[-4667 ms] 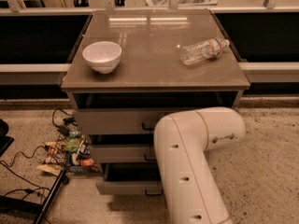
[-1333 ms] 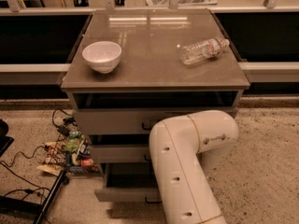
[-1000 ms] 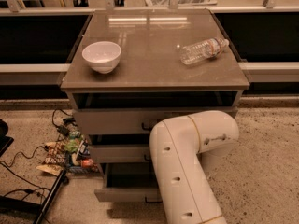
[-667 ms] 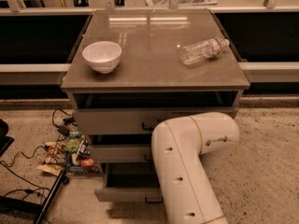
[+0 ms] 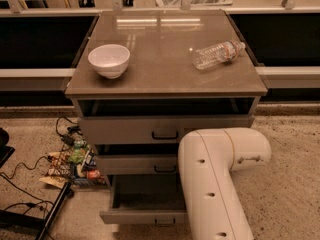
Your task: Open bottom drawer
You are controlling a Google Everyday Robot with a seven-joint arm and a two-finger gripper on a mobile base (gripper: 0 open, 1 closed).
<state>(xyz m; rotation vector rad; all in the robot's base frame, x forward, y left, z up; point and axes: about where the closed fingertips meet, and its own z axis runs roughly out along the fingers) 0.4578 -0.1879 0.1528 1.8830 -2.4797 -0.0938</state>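
Observation:
The bottom drawer (image 5: 142, 216) is the lowest of three grey-beige drawers. It stands pulled well out, and its plain grey interior (image 5: 147, 191) shows. Its small black bar handle (image 5: 164, 223) sits at the lower edge of the front. The middle drawer (image 5: 137, 164) and the top drawer (image 5: 130, 131) stand slightly out. My white arm (image 5: 215, 179) crosses in front of the cabinet's right side. My gripper is hidden behind or below the arm and is out of view.
A white bowl (image 5: 109, 60) and a clear plastic bottle (image 5: 217, 54) lying on its side rest on the cabinet top (image 5: 165, 44). Snack packets (image 5: 72, 164) and black cables (image 5: 20, 176) lie on the floor at the left. A dark stand (image 5: 30, 219) is at the lower left.
The bottom drawer has come further out than 4.7 s ago. The arm's elbow shifted slightly right and down. Little has moved in the last second.

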